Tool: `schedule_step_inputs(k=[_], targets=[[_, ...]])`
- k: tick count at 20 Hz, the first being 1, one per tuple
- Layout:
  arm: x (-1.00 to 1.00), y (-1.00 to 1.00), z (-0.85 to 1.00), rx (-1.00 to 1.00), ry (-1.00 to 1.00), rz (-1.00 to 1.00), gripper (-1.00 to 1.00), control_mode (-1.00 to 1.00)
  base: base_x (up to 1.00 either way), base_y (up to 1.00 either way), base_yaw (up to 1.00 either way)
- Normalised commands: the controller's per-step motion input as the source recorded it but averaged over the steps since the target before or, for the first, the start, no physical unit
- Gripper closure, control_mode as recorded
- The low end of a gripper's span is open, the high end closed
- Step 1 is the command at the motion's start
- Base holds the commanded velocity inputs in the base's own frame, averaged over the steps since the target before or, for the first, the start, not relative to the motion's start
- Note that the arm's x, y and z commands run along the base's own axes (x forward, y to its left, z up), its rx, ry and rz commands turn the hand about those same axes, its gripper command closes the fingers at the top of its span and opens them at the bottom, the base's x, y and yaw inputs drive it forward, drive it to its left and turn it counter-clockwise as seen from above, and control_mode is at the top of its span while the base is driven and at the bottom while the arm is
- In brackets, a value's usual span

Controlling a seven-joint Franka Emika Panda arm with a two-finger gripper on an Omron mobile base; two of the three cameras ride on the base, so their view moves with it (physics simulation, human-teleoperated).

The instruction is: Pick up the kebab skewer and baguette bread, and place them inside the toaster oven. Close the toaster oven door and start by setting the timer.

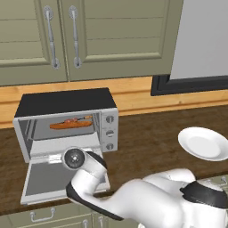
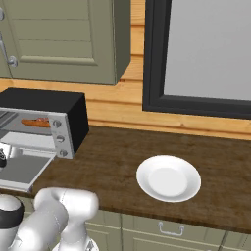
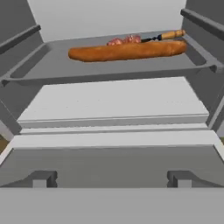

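Overhead, olive wall cabinets hang above a pale wood backsplash, and a dark-framed window sits to the right. Below them, the dark wooden desk carries the toaster oven at its left end. Its black top faces up, and three round knobs line the right panel. The toaster oven door is folded down flat toward the near edge of the desk, leaving the cavity open. Inside, a grey tray rests below the upper rails. The baguette bread lies lengthwise across this tray. The kebab skewer lies just behind the loaf, on its far side, with the wooden handle pointing right in the hand view. To the right, well apart from the oven, a white plate sits on the desk. The white arm reaches over the lowered door, and the gripper faces the cavity. Its jaws are released wide and grasp nothing.
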Motion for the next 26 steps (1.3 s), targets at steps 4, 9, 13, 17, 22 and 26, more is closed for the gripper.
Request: schedule_step_inputs(k=[4,9,13,17,22,26], targets=[[-1.0,0.0,0.18,0.0,0.16,0.0,-1.0,-1.0,0.0,0.0,0.0],[-1.0,0.13,0.08,0.0,0.11,0.0,-1.0,-1.0,0.0,0.0,0.0],[-1.0,0.26,0.15,0.0,0.11,0.0,-1.0,-1.0,0.0,0.0,0.0],[-0.89,0.42,0.18,0.0,0.1,0.0,-1.0,-1.0,0.0,0.0,0.0],[-0.42,0.42,0.0,0.0,0.14,0.01,-1.0,-1.0,0.0,0.0,0.0],[-0.19,0.19,-0.15,0.0,0.02,0.01,-1.0,-1.0,0.0,0.0,0.0]])
